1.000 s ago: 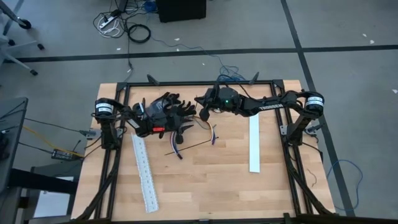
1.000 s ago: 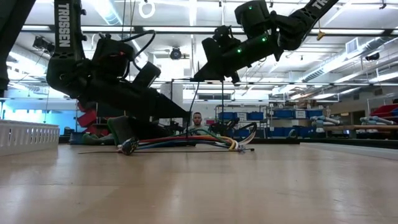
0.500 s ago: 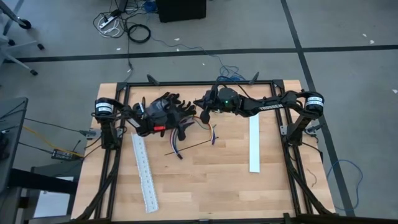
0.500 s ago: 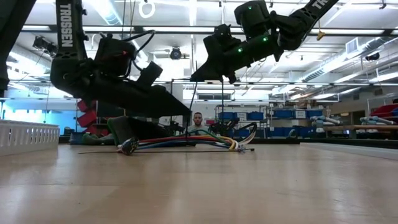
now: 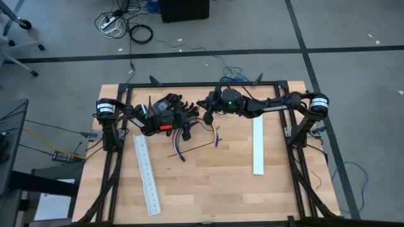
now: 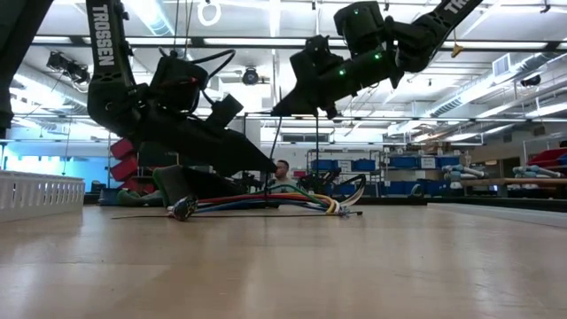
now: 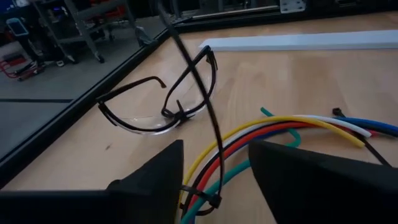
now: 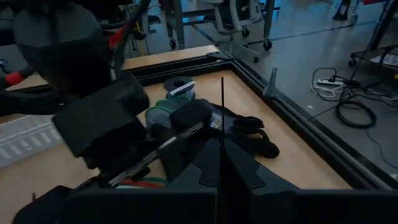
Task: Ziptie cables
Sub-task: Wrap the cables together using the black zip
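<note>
Where legible, "TROSSEN" along left arm (image 6: 104, 35)

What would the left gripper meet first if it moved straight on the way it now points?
Probably the cables: the left gripper aims down at them, with safety glasses farther on. Depth is uncertain.

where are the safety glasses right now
In the left wrist view the safety glasses lie on the table just beyond the cables, with a white strip farther back.
</note>
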